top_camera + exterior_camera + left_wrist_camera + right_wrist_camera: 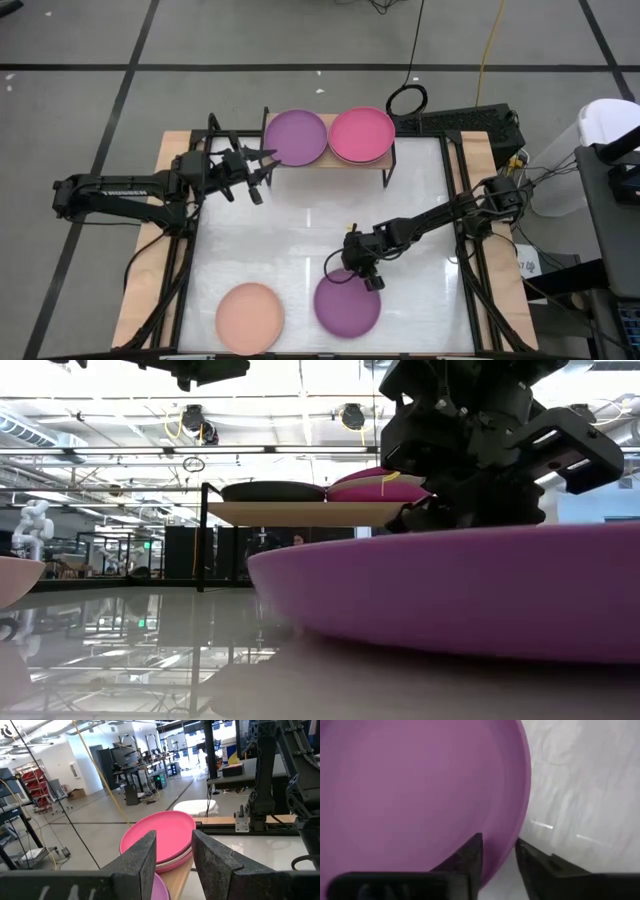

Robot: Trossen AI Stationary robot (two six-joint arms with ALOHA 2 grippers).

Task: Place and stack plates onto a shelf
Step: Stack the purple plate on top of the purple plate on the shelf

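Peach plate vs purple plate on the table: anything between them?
Nothing. The high view shows only bare white tabletop between the peach plate and the purple plate, whose rim the right gripper is closing on.

You have almost no readable text here. The only lettering sits in the high view: a short pale word printed along the left arm's dark forearm link, beyond the surface's left edge, and dark characters on a white paper beyond its right edge, both too small to spell out. In the left wrist view, a blue and yellow sign (pixel 230 755) stands far back in the room, but you cannot read anything on it. The plates, the shelf, the surface and the right wrist view show you no labels, numbers or brand marks.
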